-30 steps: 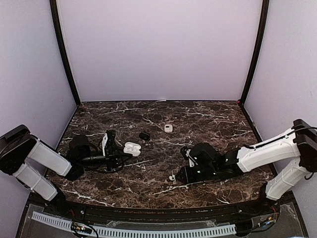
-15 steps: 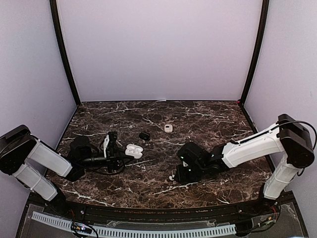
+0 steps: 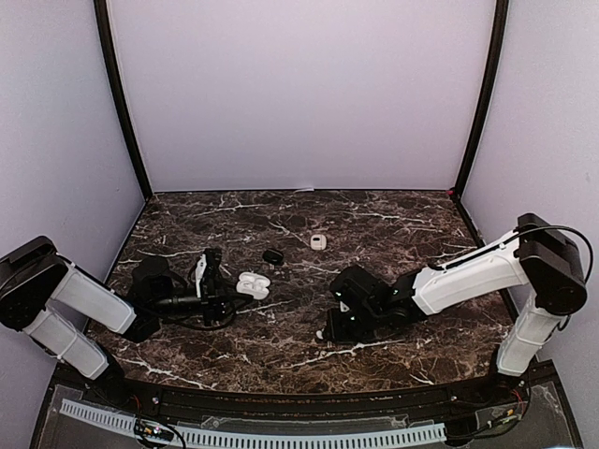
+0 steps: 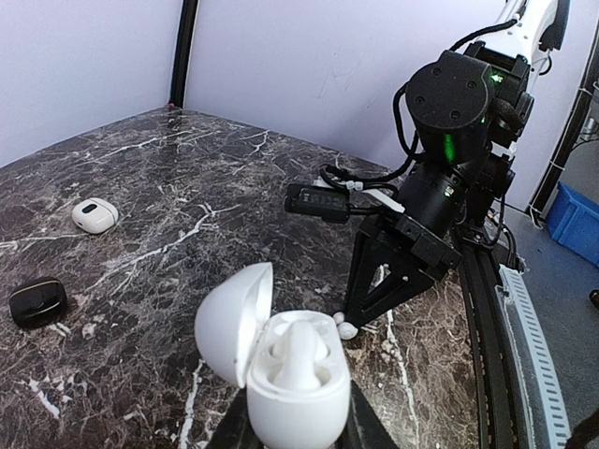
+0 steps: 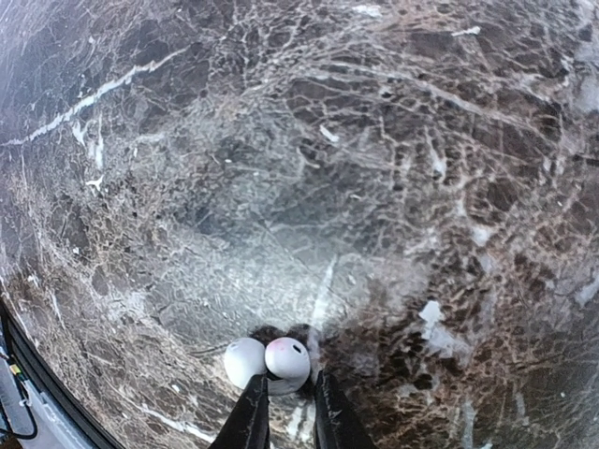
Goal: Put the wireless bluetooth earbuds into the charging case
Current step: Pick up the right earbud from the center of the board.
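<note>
So far, the job is looking at best half done. The charging case [image 4: 298,393] is standing open with its lid [image 4: 227,323] swung back, pinched low in your left tool [image 4: 292,435] just above the surface [image 4: 187,187]. A white moulded shape is showing in its well; it may be one earbud already seated, though you cannot be sure. At least one earbud [image 5: 287,363] is lying out on the marble, well apart from the case, with a second white lobe [image 5: 245,360] touching it. Whether that lobe is another bud or part of the same one is unclear. Your right tool [image 5: 288,416] is standing narrow with its tips right at that earbud's edge, and you cannot tell whether it is gripping. Your right arm is reaching low across the front, wrist pointing steeply down. Your left arm is lying low, forearm near level, presenting the case mouth upward. A small white case [image 4: 94,214] and a small black case [image 4: 37,301] are sitting further back
</note>
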Robot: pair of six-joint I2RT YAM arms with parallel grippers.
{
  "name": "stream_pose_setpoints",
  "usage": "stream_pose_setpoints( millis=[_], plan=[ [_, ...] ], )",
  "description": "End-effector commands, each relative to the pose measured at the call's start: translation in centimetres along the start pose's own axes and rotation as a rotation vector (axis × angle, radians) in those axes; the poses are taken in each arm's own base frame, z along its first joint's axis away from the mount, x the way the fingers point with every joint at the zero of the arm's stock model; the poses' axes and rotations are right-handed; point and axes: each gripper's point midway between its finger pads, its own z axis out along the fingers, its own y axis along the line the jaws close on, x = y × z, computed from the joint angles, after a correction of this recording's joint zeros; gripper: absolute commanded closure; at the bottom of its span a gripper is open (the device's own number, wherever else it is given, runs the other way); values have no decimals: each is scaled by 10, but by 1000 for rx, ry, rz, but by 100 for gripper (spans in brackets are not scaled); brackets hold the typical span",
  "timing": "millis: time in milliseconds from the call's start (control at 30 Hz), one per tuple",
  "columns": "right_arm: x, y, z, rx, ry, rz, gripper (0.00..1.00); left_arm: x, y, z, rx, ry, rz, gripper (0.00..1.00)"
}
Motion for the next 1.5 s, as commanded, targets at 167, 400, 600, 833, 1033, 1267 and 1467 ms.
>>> stream_pose_setpoints(
  millis=[167, 400, 600, 833, 1033, 1267, 1467],
  plan=[
    [-12, 10, 9, -55, 6, -5, 77, -13, -6, 1, 24, -28, 39, 86],
    [-22, 15, 9, -104, -5, 1, 74, -13, -6, 1, 26, -28, 40, 86],
    [-22, 20, 13, -136, 12, 4, 80, -14, -6, 0, 27, -27, 42, 86],
    [-27, 24, 10, -153, 3, 6, 89, -14, -7, 0, 30, -28, 44, 86],
    [-32, 28, 2, -161, -13, -29, 100, -13, -8, 0, 35, -24, 48, 86],
    [-40, 32, -21, -177, -86, -200, 100, -10, -14, 3, 66, -15, 59, 86],
    [-53, 51, -64, -255, -185, -342, 100, -10, -28, -1, 92, -60, 143, 86]
  ],
)
